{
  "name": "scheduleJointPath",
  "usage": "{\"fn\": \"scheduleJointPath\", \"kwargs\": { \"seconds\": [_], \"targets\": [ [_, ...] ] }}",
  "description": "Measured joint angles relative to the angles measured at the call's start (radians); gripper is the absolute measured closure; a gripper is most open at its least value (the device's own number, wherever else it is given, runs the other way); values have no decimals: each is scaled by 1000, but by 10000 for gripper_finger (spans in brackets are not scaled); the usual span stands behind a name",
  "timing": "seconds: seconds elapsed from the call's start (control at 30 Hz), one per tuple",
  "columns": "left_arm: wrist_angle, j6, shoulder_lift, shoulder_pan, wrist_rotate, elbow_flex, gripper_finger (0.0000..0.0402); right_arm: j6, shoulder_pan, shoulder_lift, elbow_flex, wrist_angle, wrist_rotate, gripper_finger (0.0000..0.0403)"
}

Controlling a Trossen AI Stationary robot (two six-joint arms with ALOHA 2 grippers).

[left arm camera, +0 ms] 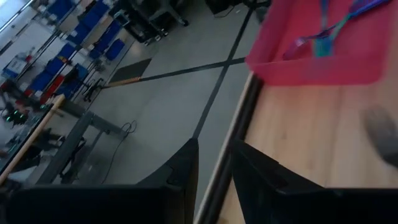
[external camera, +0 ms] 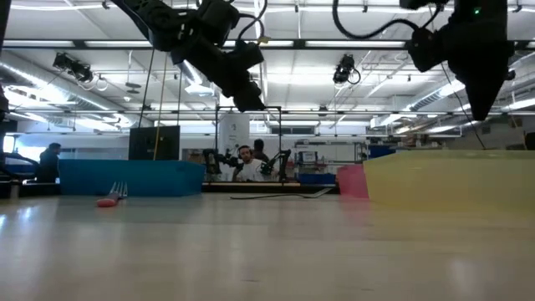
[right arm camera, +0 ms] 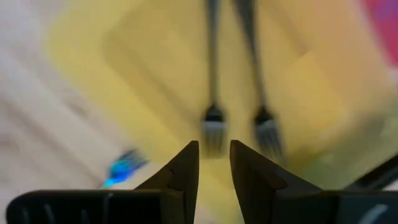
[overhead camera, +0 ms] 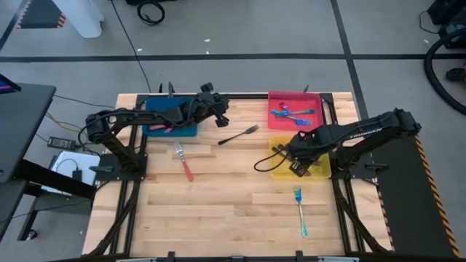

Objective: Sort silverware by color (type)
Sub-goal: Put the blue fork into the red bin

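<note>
My left gripper [overhead camera: 221, 118] [left arm camera: 214, 155] hangs part open above the table's far part, between the blue tray [overhead camera: 172, 116] and a dark grey fork [overhead camera: 239, 135] lying flat on the wood. My right gripper [overhead camera: 295, 166] [right arm camera: 214, 155] hovers part open over the yellow tray [overhead camera: 312, 169], where two dark forks [right arm camera: 213, 124] lie side by side. On the table, a red-handled fork [overhead camera: 183, 161] lies left of centre and a blue fork [overhead camera: 300, 211] lies near the near edge. Blue forks [overhead camera: 290, 113] lie in the pink tray [overhead camera: 291, 96]. Red handles [overhead camera: 160, 129] show in the blue tray.
The three trays sit along the far half of the table: blue at the left, pink [left arm camera: 311, 65] far right, yellow just in front of the pink one. Bare wood spreads across the middle and near side. A black cable [overhead camera: 263, 161] loops beside the yellow tray.
</note>
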Motion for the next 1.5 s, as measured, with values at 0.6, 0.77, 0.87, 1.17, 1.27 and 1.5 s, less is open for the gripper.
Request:
{"fn": "scheduleJointPath", "kwargs": {
  "seconds": [0.6,0.77,0.87,1.17,1.27,1.5],
  "targets": [
    [-153,-89,-4,-187,-2,1,303,687,475,113,14,173,28,304],
    [-171,-175,-4,-244,-3,1,303,802,542,217,14,242,-5,305],
    [-171,-212,-4,-277,-2,1,303,851,570,279,14,315,-14,304],
    [-170,-240,-4,-357,-2,1,303,1022,626,423,14,408,-17,307],
    [-170,-267,-4,-383,-2,1,303,1062,650,456,14,410,-18,307],
    [-171,-290,-4,-441,-2,1,303,1131,687,497,14,411,-14,307]
  ]
}}
